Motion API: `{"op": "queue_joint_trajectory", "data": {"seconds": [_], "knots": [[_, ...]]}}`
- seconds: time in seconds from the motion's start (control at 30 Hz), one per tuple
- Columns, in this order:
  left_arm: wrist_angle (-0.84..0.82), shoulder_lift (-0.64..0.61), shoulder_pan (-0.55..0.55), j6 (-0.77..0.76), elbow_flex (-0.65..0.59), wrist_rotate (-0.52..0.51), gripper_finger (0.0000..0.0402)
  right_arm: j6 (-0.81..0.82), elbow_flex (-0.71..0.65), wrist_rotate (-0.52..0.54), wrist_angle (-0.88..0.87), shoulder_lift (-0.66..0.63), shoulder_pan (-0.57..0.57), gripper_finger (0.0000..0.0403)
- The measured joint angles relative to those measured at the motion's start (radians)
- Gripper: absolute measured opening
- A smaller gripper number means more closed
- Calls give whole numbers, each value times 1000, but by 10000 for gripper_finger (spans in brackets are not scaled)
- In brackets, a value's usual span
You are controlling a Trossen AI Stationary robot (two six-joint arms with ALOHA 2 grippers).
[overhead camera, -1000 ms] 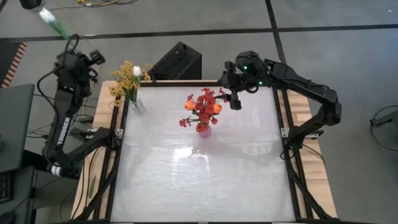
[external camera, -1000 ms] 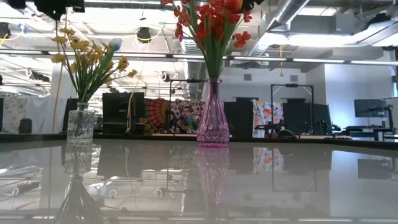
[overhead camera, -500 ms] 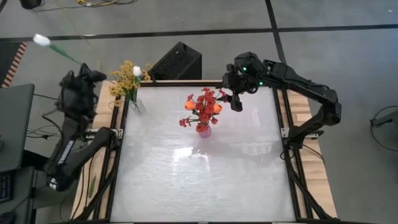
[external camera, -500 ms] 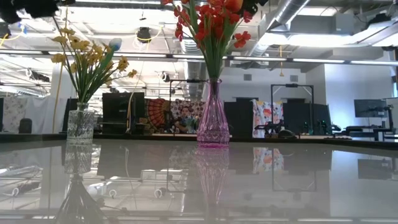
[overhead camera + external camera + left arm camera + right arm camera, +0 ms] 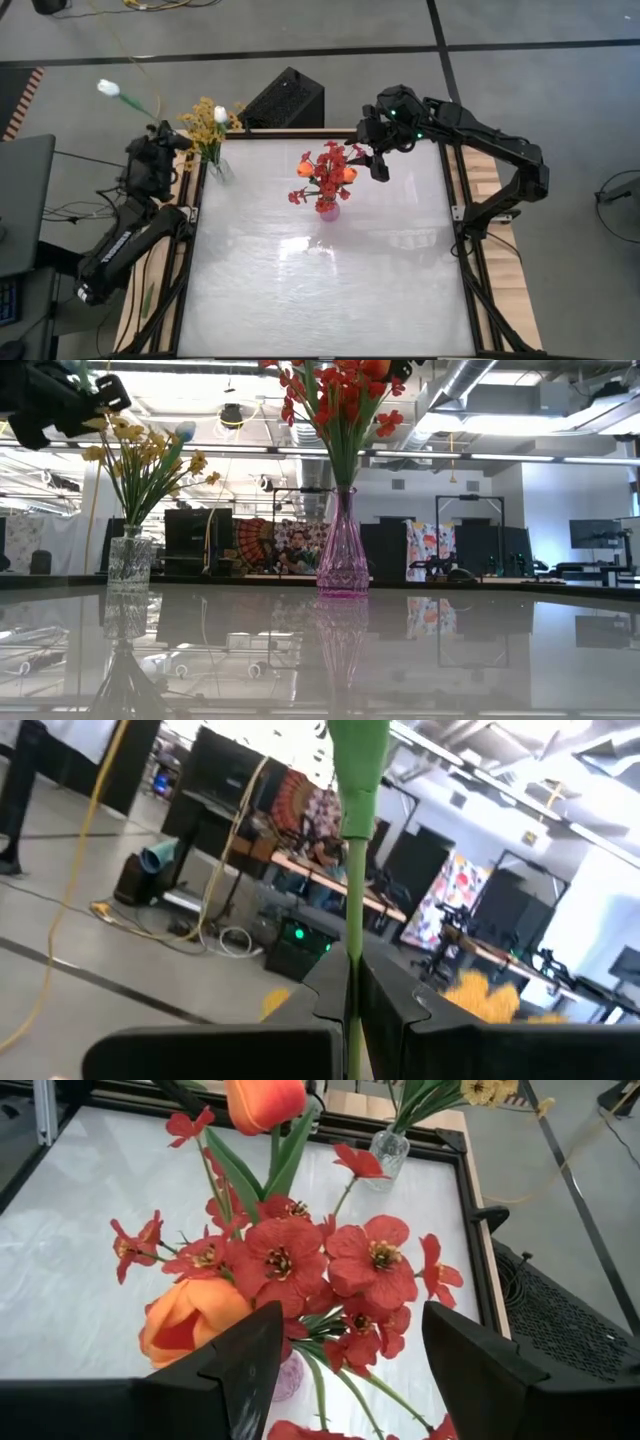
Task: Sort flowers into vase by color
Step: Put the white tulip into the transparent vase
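We hold the white tulip (image 5: 109, 88) in our left hand (image 5: 160, 150), whose fingers (image 5: 400, 1005) are closed tight on the green stem (image 5: 353, 850). That hand hangs just off the bench's (image 5: 320, 290) far left corner. From the hand, the stem's long axis runs up and outward, away from the bench, so the bloom sits well outside the frame edge. The clear vase (image 5: 217, 165), with yellow sprays (image 5: 190, 135) and 1 white bud (image 5: 220, 114), stands just beside the hand, toward the bench. We judge the stem's lower end must swing over that vase's mouth. Our right hand (image 5: 372, 148) hovers with fingers spread and nothing in it, above and just beside the red cluster (image 5: 325, 172) in the pink vase (image 5: 328, 208).
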Motion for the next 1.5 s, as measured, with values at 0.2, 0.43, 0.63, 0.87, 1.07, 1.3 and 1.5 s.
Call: {"op": "queue_joint_trajectory", "data": {"seconds": [0.2, 0.43, 0.63, 0.87, 1.07, 1.3, 1.5], "knots": [[-13, 1, -54, -11, -45, -8, 0, 6, 0, 0, 0, 0, 2, 265], [-13, 2, -88, 41, -53, -23, 0, 16, 0, 0, 0, 0, 2, 265], [0, 2, -95, 140, 13, -21, 0, 16, 0, 0, -1, 0, 2, 265], [-91, 2, -94, 127, 42, -5, 0, 5, 0, 0, -1, 0, 2, 265], [-198, 3, -94, 70, 42, 21, 0, -8, 0, 0, 0, 0, 2, 265], [-223, 3, -94, 67, 42, 54, 0, -8, 0, 0, -1, 0, 2, 265], [-232, 3, -94, 78, 42, 90, 0, -8, 0, 0, -8, 0, 2, 265]]}}
